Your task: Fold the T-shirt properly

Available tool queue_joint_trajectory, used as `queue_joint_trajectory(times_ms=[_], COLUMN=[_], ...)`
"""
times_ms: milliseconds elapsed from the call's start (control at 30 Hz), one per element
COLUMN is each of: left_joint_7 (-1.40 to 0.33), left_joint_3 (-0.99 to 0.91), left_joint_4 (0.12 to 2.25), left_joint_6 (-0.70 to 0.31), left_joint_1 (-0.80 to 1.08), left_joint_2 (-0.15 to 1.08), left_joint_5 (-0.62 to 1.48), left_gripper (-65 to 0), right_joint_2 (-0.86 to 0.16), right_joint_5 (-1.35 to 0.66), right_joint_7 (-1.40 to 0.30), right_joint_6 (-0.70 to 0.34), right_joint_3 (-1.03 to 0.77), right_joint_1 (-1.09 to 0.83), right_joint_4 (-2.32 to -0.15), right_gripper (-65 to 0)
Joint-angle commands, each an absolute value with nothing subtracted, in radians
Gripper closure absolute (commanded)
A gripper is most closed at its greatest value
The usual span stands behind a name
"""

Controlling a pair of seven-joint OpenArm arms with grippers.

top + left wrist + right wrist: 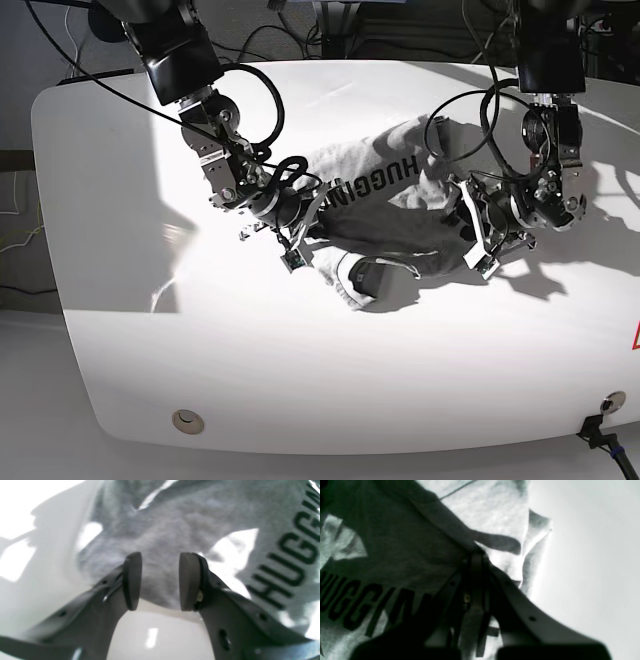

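Observation:
The grey T-shirt (385, 215) lies crumpled mid-table, with black lettering "HUGGIN" (372, 180) facing up and the collar (358, 280) bunched at the front. My right gripper (298, 240) is at its left edge; in the right wrist view the gripper (476, 557) is shut and empty above the T-shirt (402, 547). My left gripper (472, 240) is at the shirt's right edge. In the left wrist view the gripper (160, 580) is open, its pads (132, 580) over the edge of the T-shirt (165, 530), well above the table.
The white table (300, 360) extends all round the shirt. Black cables (255, 85) loop along both arms over the far half. A round fitting (186, 421) sits near the front edge, a red mark (634, 338) at the right edge.

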State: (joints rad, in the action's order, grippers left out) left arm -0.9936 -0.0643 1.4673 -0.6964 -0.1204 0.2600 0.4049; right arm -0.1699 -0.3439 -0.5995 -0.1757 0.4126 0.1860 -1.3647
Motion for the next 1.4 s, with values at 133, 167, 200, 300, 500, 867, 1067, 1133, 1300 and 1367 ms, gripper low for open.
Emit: queue_joint_trajectory(times_ms=[133,167,200,300,500,867,1067,1133,1300,1367], left_joint_7=[-0.923,-0.923,-0.923,-0.923,-0.888,-0.481,-0.162,-0.088,0.054,0.102], left_joint_3=[-0.033,-0.036,-0.039,-0.041,-0.093,-0.297,-0.473,-0.499,-0.533,-0.535], left_joint_4=[1.425,1.435,1.452,1.503,1.667,1.893,1.893,1.893,1.893,1.893], left_joint_6=[-0.698,-0.698,-0.698,-0.698,-0.698,-0.698,-0.698,-0.698,-0.698,-0.698], left_joint_1=[-0.197,-0.197,-0.197,-0.194,-0.119,0.278,0.49,0.556,0.723,0.794], left_joint_2=[0.275,0.277,0.278,0.306,0.346,0.288,0.171,0.133,0.058,0.024], left_joint_5=[0.42,0.42,0.42,0.423,0.389,0.16,0.159,0.159,0.163,0.163], left_gripper=[-22.3,-22.3,-22.3,-22.3,-21.3,-3.9,-0.1,-0.1,-0.1,-0.1], right_joint_2=[-0.202,-0.202,-0.202,-0.202,-0.208,-0.317,-0.317,-0.317,-0.214,-0.18], right_joint_5=[-0.335,-0.337,-0.337,-0.337,-0.331,-0.328,-0.328,-0.298,-0.094,-0.025], right_joint_7=[-0.607,-0.607,-0.607,-0.613,-0.68,-0.515,-0.246,-0.174,-0.015,-0.004], right_joint_6=[-0.16,-0.16,-0.16,-0.151,-0.147,-0.05,-0.05,-0.05,-0.05,-0.05], right_joint_3=[0.406,0.406,0.406,0.406,0.406,0.166,0.084,0.084,0.087,0.087], right_joint_1=[0.216,0.216,0.214,0.213,0.183,-0.243,-0.521,-0.61,-0.817,-0.886], right_joint_4=[-1.38,-1.4,-1.417,-1.48,-1.675,-1.995,-2.002,-2.008,-2.012,-2.012], right_gripper=[0.0,0.0,0.0,0.0,0.0,0.0,0.0,0.0,0.0,0.0])
